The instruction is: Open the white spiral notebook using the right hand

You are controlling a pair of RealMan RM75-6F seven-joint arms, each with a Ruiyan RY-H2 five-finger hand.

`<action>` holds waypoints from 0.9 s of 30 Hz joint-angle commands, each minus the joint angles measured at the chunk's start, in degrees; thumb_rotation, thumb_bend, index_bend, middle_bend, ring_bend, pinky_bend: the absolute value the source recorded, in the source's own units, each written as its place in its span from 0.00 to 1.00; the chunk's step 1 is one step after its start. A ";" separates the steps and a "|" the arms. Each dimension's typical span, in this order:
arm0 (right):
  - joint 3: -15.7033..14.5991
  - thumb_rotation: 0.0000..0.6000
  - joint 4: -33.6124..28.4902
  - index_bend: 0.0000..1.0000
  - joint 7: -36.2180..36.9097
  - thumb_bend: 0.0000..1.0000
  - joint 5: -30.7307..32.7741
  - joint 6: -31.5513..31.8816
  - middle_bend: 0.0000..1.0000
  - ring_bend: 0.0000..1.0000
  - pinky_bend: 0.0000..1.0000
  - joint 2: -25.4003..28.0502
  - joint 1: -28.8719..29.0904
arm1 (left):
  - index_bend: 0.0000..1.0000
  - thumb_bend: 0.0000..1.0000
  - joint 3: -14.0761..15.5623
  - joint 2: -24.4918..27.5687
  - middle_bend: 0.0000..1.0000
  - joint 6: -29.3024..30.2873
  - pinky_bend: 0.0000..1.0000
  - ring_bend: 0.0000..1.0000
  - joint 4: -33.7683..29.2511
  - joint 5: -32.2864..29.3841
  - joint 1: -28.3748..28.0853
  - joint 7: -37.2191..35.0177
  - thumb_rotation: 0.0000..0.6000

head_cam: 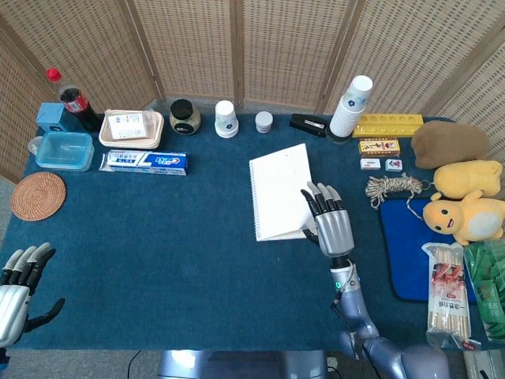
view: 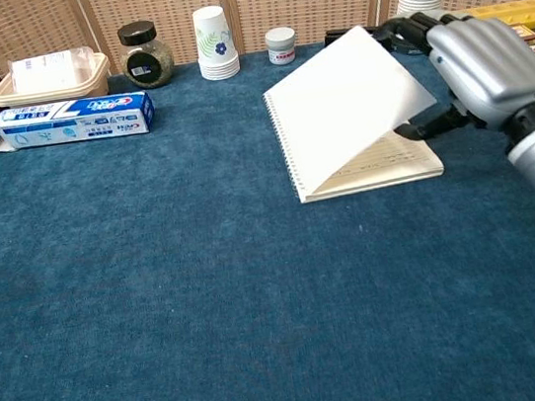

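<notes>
The white spiral notebook (head_cam: 278,189) (view: 340,115) lies mid-table with its spiral on the left. Its front cover is lifted at the right edge and slants up, while the pages stay flat on the cloth. My right hand (head_cam: 330,223) (view: 483,65) holds that raised cover edge, thumb beneath it and fingers over the top. My left hand (head_cam: 17,294) hovers open at the near left corner, far from the notebook, and shows only in the head view.
A toothpaste box (head_cam: 144,162), food containers (head_cam: 131,128), jar (head_cam: 185,116) and paper cups (head_cam: 226,118) line the back. A stapler (head_cam: 308,125) and cup stack (head_cam: 350,106) stand behind the notebook. Twine (head_cam: 393,187), plush toys (head_cam: 465,201) and a blue mat (head_cam: 410,245) crowd the right.
</notes>
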 commanded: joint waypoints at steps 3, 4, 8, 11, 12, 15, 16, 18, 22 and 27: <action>1.61 1.00 -3.12 0.18 -0.83 0.19 1.15 -0.96 0.20 0.17 0.21 -0.28 1.78 | 0.13 0.25 0.00 -0.11 0.04 0.34 0.00 0.00 0.45 -0.14 0.27 -0.42 1.00; 1.85 1.00 -3.82 0.18 -1.09 0.19 1.35 -1.11 0.20 0.17 0.21 -0.20 1.96 | 0.13 0.25 0.01 -0.13 0.04 0.35 0.00 0.00 0.51 -0.16 0.29 -0.49 1.00; 3.45 1.00 -12.00 0.18 -4.62 0.18 3.25 -3.44 0.20 0.17 0.21 0.95 2.91 | 0.13 0.25 0.15 -0.40 0.04 0.43 0.00 0.00 1.05 -0.15 0.43 -1.12 1.00; 3.98 1.00 -19.52 0.17 -9.34 0.18 4.34 -4.95 0.19 0.16 0.21 2.30 3.20 | 0.13 0.25 0.16 -0.64 0.04 0.39 0.00 0.00 1.50 -0.17 0.44 -1.58 1.00; 4.18 1.00 -21.61 0.17 -10.73 0.18 4.64 -5.35 0.19 0.15 0.21 2.66 3.33 | 0.13 0.25 0.17 -0.72 0.04 0.36 0.00 0.00 1.64 -0.16 0.43 -1.73 1.00; 4.98 1.00 -26.42 0.17 -14.95 0.17 5.64 -6.77 0.18 0.15 0.21 3.19 4.19 | 0.13 0.25 0.20 -0.90 0.04 0.36 0.00 0.00 2.00 -0.03 0.38 -2.22 1.00; 5.23 1.00 -27.42 0.16 -16.15 0.17 5.94 -7.21 0.18 0.15 0.21 3.24 4.50 | 0.13 0.25 0.20 -0.93 0.04 0.44 0.00 0.00 2.13 0.01 0.40 -2.42 1.00; 5.91 1.00 -29.43 0.16 -18.42 0.16 6.64 -8.18 0.17 0.15 0.21 3.19 5.30 | 0.13 0.25 0.16 -0.97 0.04 0.64 0.00 0.00 2.63 -0.19 0.54 -3.02 1.00; 6.78 1.00 -31.70 0.15 -21.33 0.16 7.40 -9.01 0.17 0.14 0.21 3.30 6.24 | 0.13 0.25 0.13 -1.05 0.04 0.77 0.00 0.00 3.38 -0.47 0.70 -3.94 1.00; 7.62 1.00 -34.41 0.13 -24.37 0.16 7.92 -9.70 0.16 0.13 0.21 3.80 7.30 | 0.13 0.25 0.18 -1.23 0.04 0.74 0.00 0.00 4.34 -0.66 0.79 -4.96 1.00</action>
